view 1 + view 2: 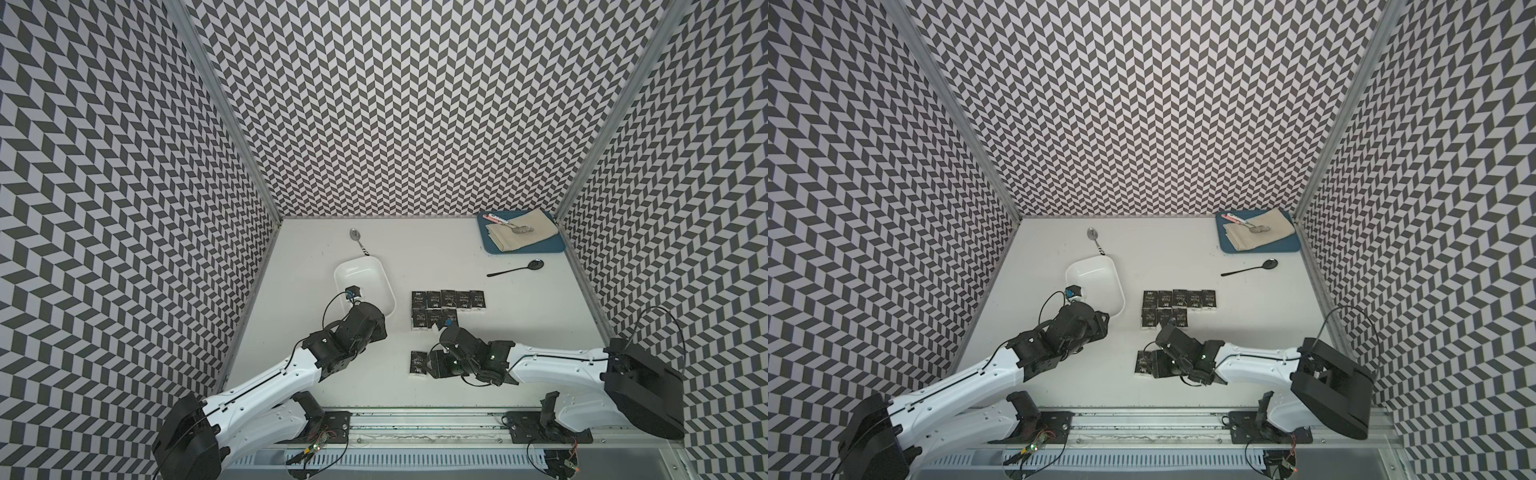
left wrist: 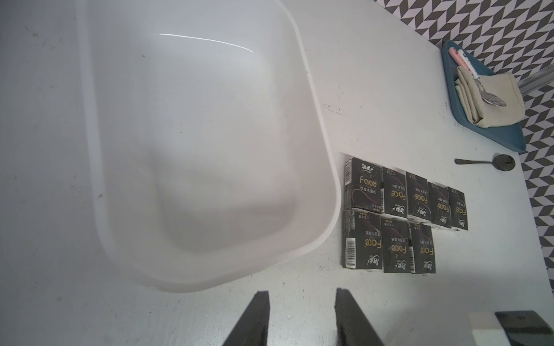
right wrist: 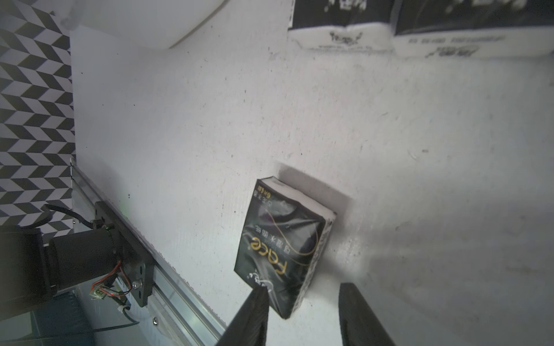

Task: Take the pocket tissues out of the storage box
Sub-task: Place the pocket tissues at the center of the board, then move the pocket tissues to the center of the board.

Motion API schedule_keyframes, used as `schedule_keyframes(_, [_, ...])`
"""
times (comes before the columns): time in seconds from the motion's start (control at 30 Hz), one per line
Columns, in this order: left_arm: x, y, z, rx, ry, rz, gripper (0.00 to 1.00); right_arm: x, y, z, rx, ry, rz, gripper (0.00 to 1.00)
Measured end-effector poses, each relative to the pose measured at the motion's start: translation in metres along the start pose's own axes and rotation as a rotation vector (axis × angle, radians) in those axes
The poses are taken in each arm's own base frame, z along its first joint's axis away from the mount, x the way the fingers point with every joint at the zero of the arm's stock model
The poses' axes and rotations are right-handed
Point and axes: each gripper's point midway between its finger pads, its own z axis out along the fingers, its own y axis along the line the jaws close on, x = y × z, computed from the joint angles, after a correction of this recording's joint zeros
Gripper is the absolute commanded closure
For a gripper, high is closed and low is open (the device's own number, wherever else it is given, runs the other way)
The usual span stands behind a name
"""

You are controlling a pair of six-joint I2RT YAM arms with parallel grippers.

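The white storage box (image 1: 363,286) (image 2: 195,134) stands left of centre, and its inside shows empty in the left wrist view. Several black pocket tissues (image 1: 449,300) (image 2: 392,194) lie in two rows on the table to its right. One more packet (image 1: 417,363) (image 3: 281,245) lies alone nearer the front. My left gripper (image 2: 302,299) hovers open over the table at the box's near corner, holding nothing. My right gripper (image 3: 304,290) is open just over the lone packet. One fingertip (image 3: 260,295) overlaps the packet's near corner, and bare table shows between the packet and the other finger.
At the back right stands a blue tray (image 1: 523,249) with a beige cloth, a spoon and a pink-handled piece of cutlery. A black spoon (image 1: 517,268) lies in front of it. A silver spoon (image 1: 358,241) lies behind the box. Patterned walls close three sides.
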Motion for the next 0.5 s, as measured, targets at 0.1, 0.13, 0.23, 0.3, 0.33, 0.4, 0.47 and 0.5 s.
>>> schedule_keyframes(0.1, [0.0,0.001,0.0,0.0,0.002,0.001,0.59,-0.001,0.002,0.002,-0.007,-0.005,0.001,0.58])
schedule_keyframes(0.13, [0.0,0.0,0.0,0.001,0.003,0.0,0.59,-0.001,0.001,0.003,-0.007,-0.004,0.002,0.58])
schedule_keyframes(0.23, [0.0,0.0,0.0,0.002,0.005,-0.001,0.59,-0.001,0.001,0.006,-0.008,-0.001,0.005,0.61])
schedule_keyframes(0.3, [-0.001,0.001,0.001,0.0,0.004,-0.003,0.59,0.0,0.0,0.009,-0.005,0.002,0.009,0.63])
schedule_keyframes(0.33, [-0.001,0.001,0.001,0.0,0.004,-0.003,0.59,0.0,0.0,0.01,-0.004,0.005,0.01,0.64])
schedule_keyframes(0.4, [-0.002,0.002,0.0,-0.001,0.002,-0.006,0.59,0.002,-0.002,0.013,0.001,0.01,0.012,0.7])
schedule_keyframes(0.47, [-0.003,0.003,0.0,-0.001,-0.002,-0.009,0.59,0.001,-0.002,0.014,0.0,0.01,0.016,0.77])
schedule_keyframes(0.5, [-0.004,0.003,-0.001,0.0,-0.004,-0.01,0.59,0.001,-0.001,0.014,-0.002,0.008,0.017,0.79])
